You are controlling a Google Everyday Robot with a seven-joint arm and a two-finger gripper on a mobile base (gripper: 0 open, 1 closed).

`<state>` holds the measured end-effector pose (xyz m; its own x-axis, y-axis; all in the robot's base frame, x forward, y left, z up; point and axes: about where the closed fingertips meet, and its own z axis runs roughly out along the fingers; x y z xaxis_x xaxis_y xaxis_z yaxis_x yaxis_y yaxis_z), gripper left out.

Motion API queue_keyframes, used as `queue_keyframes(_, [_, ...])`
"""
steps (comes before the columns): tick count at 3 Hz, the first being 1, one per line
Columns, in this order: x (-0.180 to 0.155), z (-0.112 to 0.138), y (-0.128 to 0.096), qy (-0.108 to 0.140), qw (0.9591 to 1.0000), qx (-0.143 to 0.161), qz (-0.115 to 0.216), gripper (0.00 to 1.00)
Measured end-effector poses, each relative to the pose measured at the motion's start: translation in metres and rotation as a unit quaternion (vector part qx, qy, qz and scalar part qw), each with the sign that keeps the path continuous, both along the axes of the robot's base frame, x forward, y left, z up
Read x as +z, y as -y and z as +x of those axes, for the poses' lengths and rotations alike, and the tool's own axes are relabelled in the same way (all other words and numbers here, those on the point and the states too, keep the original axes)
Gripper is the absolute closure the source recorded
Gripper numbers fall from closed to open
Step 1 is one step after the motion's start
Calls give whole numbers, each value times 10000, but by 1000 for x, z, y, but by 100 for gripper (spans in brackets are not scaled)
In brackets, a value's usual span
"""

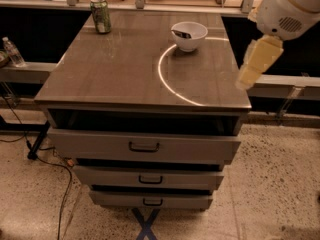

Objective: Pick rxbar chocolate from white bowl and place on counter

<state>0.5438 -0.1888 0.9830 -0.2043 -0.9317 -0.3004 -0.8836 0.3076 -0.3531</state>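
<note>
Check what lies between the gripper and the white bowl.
Camera view: only bare counter between the gripper, off the counter's right edge, and the white bowl.

On the large flat brown-grey counter [125, 79], reckoned from its middle, the small round white bowl [189, 35] stands at two o'clock, well in from the back edge. The small dark wrapped rxbar chocolate [182, 33] lies inside it, toward its left wall. The green metal drink can [101, 15] stands at eleven o'clock, well apart from the bowl. The robot's pale pincer [250, 71] hangs at three o'clock, by the counter's right edge.
</note>
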Motion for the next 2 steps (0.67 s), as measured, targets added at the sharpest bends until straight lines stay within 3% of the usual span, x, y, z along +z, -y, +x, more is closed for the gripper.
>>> queue_keyframes(1, [-5,91,-49,441,9979,-140,458,0])
queue_keyframes(2, [-7,94,-50,442,9977,-164,484,0])
